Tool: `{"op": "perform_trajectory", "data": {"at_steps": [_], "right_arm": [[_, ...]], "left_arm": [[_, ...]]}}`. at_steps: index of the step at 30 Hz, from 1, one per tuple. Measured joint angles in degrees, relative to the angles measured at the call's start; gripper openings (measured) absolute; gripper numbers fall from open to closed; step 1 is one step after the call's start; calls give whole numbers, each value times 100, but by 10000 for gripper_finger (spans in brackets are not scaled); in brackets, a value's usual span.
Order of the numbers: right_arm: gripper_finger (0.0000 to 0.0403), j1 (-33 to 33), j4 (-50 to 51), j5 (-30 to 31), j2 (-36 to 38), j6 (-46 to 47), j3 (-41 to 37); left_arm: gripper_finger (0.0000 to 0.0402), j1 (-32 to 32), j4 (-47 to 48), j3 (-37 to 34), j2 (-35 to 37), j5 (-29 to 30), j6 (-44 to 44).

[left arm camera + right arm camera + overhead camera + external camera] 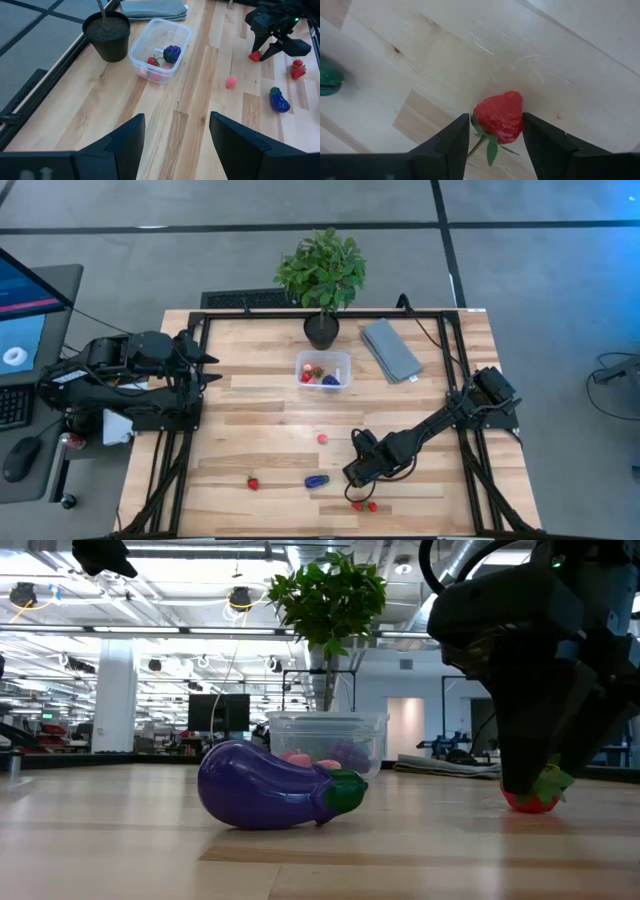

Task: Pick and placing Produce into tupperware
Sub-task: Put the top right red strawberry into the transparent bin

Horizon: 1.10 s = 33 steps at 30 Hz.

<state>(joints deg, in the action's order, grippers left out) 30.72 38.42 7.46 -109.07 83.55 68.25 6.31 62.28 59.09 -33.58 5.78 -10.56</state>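
Near tabletop's front edge, my right gripper [495, 131] pinches strawberry [499, 116]; left gripper [177, 137] spread. Light, stiff, slick, I judge; grip body sides.

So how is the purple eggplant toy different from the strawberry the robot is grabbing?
The purple toy eggplant is long, glossy and lies on its side; the red toy strawberry is short, heart-shaped and bumpy. The eggplant lies free on the wooden table; the strawberry sits between the fingers of the right pincer. Both have green tops.
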Motion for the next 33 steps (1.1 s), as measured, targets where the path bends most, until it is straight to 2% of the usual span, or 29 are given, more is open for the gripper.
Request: {"op": "perform_trajectory", "data": {"at_steps": [14,33], "right_arm": [[174,0,-9,0,2,0,0],[173,0,-7,2,2,-2,0]], "left_arm": [[213,-1,4,0,-2,0,32],[213,-1,4,0,-2,0,42]]}}
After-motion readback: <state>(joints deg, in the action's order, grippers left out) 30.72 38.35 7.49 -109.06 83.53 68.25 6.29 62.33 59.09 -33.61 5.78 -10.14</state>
